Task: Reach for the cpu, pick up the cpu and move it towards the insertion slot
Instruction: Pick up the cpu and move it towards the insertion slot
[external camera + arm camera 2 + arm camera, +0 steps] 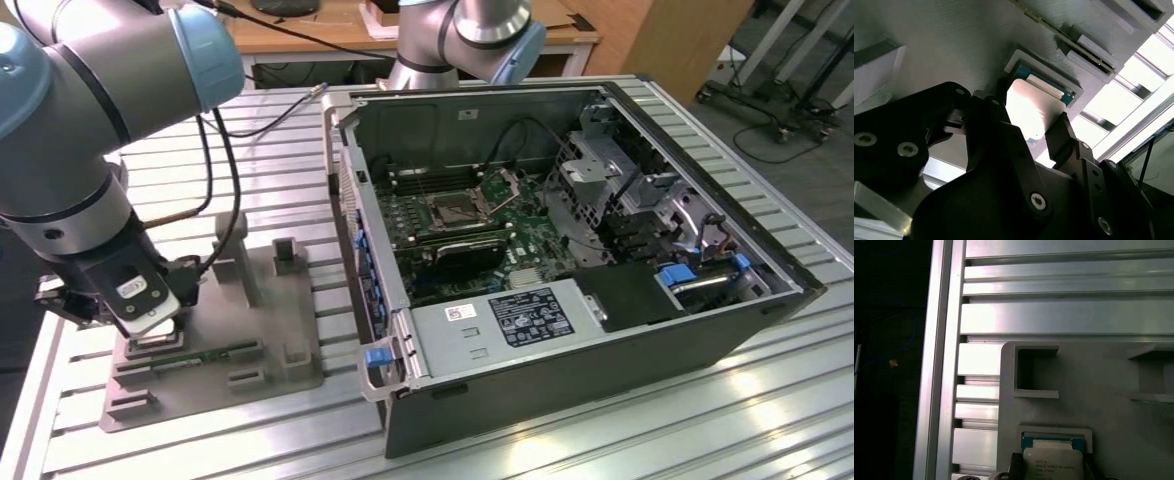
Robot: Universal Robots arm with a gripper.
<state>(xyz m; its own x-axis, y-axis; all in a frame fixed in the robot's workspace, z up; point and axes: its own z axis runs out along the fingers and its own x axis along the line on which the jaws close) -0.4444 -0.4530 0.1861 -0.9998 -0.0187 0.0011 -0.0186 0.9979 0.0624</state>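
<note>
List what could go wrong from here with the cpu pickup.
The cpu lies in a rimmed recess of the grey tray, the tool right over it; a tilted lift could snag the rim.
The memory stick lies close by on the tray and might get knocked.
The insertion slot sits inside the case; a low carry could clip the case wall.
</note>
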